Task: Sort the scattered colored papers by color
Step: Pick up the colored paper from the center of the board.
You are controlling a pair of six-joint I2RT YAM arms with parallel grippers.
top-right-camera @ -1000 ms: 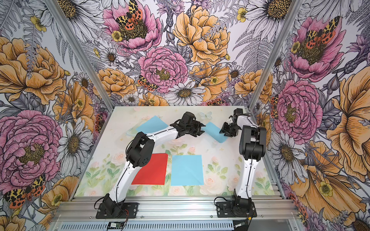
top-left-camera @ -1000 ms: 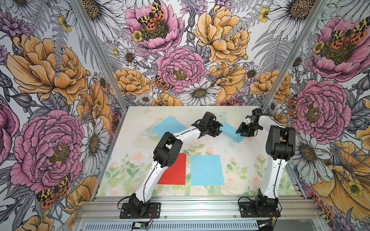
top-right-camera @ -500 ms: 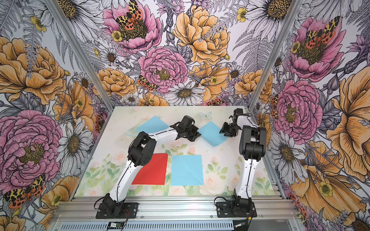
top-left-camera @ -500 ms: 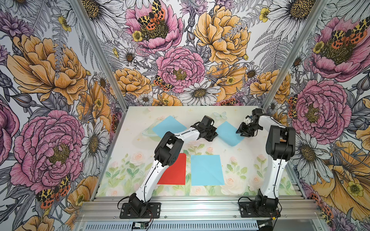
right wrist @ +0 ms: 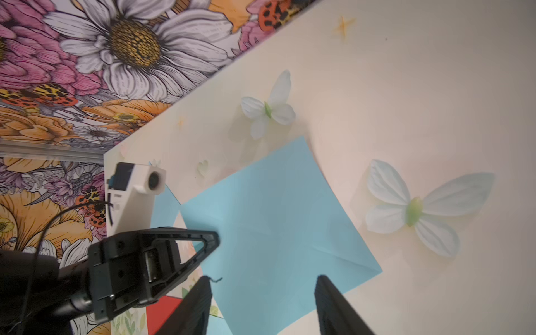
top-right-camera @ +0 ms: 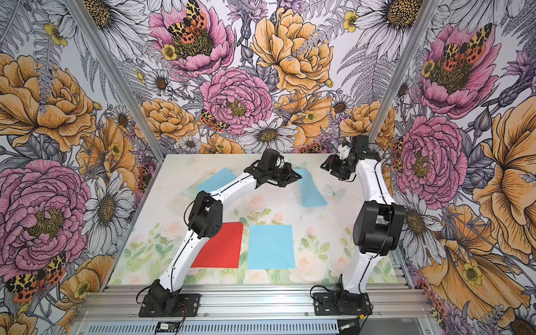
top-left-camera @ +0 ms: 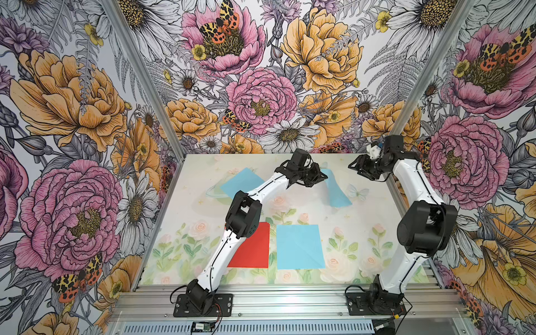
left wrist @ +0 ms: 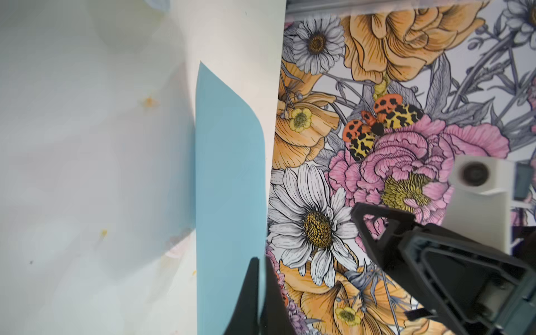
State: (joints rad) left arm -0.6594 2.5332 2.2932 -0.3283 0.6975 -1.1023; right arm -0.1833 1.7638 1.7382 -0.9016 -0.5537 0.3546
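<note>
Blue paper (top-left-camera: 336, 191) hangs from our left gripper (top-left-camera: 322, 175) — jaws clenched on its upper edge, likely to peel it up cleanly, its low edge resting on the tabletop (top-left-camera: 197, 203). Right gripper (top-left-camera: 353, 168) waits released just beyond, apart. We've open room back toward the flat blue sheet (top-left-camera: 298, 246).

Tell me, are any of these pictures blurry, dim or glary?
Both top views are sharp and evenly lit, with a glare streak on the front metal rail. In the left wrist view the tabletop looks washed-out and soft, while the blue paper and wall print are crisp. The right wrist view is dimmer, darkening toward its edges; the left gripper looks slightly smeared.
</note>
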